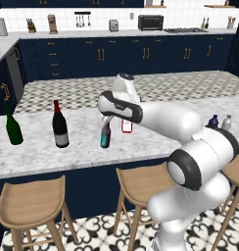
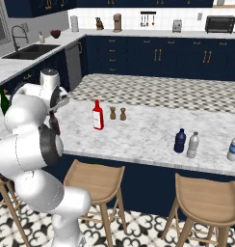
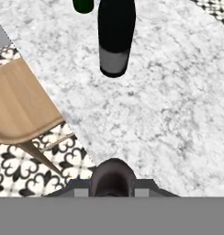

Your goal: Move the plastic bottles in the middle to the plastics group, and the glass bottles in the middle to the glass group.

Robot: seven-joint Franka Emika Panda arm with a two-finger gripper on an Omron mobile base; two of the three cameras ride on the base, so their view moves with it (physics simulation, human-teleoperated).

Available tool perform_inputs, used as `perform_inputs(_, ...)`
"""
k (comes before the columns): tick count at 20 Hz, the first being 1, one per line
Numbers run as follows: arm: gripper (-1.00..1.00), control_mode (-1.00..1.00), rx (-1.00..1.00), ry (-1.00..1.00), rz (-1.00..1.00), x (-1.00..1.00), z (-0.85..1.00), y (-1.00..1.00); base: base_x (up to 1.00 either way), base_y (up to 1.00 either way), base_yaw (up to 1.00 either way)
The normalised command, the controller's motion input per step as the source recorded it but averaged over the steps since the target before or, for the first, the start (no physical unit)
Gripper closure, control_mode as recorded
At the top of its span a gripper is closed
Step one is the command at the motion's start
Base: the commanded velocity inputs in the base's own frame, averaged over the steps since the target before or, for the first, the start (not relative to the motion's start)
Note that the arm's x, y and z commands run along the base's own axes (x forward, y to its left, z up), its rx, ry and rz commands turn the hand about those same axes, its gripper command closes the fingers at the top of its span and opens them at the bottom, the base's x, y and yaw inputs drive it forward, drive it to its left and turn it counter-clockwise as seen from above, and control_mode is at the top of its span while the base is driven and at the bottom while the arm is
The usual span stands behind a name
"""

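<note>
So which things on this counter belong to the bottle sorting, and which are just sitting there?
Part of the job:
brown bottle, at the gripper
red bottle
blue bottle
grey bottle
green wine bottle
red-necked wine bottle

Lying about:
two shakers
white bottle
stools

Left base view: from behind the arm's left, looking forward and down across the marble counter (image 1: 77, 142) toward the rear cabinets. Right base view: the same counter (image 2: 148, 130) from the arm's right; both share the flat red bottle (image 1: 126, 126) (image 2: 97, 115). Hand view: close above the counter (image 3: 169, 105), looking down.
</note>
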Motion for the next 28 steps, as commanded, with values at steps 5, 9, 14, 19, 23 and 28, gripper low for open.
perform_inputs(5, 1.00, -1.00, 0.00, -0.06, -0.03, 0.00, 0.02, 0.95, 0.00, 0.00, 0.00)
perform_inputs(9, 1.00, -1.00, 0.00, -0.15, -0.14, 0.00, 0.00, 0.84, 0.00, 0.00, 0.00)
perform_inputs(14, 1.00, -1.00, 0.02, -0.02, -0.17, -0.08, -0.03, 0.66, 0.00, 0.00, 0.00)
perform_inputs(19, 1.00, -1.00, 0.04, 0.00, -0.07, -0.15, -0.05, 0.41, 0.00, 0.00, 0.00)
perform_inputs(23, 1.00, -1.00, 0.05, 0.00, 0.00, -0.15, -0.12, 0.22, 0.00, 0.00, 0.00)
perform_inputs(28, 1.00, -1.00, 0.04, 0.00, 0.00, -0.04, -0.25, 0.16, 0.00, 0.00, 0.00)
